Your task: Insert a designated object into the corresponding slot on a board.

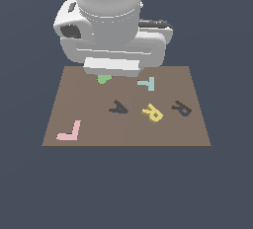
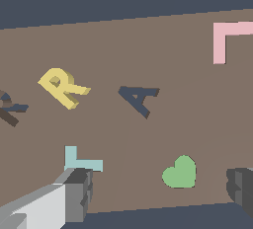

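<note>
The yellow R block (image 1: 152,113) lies flat on the brown board (image 1: 99,129), right of centre in the exterior view; it also shows in the wrist view (image 2: 62,87). The dark R-shaped slot (image 1: 181,108) is just to its right in the exterior view, apart from it, and is cut by the frame edge in the wrist view (image 2: 10,108). My gripper (image 2: 158,192) is open and empty, with its fingers (image 2: 74,196) spread wide. It hangs above the board's far edge, well away from the R. The arm's body hides the fingers in the exterior view.
A dark A-shaped recess (image 1: 118,107) sits mid-board. A pale teal T (image 1: 147,83) and a green heart (image 1: 104,79) lie near the far edge under my hand. A pink L (image 1: 69,131) lies at the near corner on the exterior view's left.
</note>
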Available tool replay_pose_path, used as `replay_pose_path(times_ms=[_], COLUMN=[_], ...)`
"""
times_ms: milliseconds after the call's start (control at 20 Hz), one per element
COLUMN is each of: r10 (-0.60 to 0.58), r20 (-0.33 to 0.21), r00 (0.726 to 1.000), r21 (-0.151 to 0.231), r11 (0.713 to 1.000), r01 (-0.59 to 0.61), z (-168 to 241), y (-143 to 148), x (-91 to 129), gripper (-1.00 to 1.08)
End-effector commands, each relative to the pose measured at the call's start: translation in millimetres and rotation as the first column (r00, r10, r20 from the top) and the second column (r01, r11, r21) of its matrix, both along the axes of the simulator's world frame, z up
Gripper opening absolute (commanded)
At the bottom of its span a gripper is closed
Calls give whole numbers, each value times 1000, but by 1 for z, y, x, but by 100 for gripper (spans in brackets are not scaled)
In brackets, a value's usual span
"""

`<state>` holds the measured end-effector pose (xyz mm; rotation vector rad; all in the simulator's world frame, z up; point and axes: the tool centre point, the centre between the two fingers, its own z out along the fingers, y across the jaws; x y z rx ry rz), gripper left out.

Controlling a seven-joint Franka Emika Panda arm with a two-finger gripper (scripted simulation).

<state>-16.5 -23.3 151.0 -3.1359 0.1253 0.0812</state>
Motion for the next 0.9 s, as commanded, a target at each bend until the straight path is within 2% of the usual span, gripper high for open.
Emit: replay_pose_path(times_ms=[0,300,550,850], r10=[0,31,105,255], r20=[0,2,7,17], r00=[1000,1000,994,967], r21=[0,1,3,5], r11=[1000,1000,994,967], r01=[0,-31,-105,-255], z=[0,-4,-13,-32], y=[0,2,9,24], x=[0,4,13,31], gripper=[100,100,100,100])
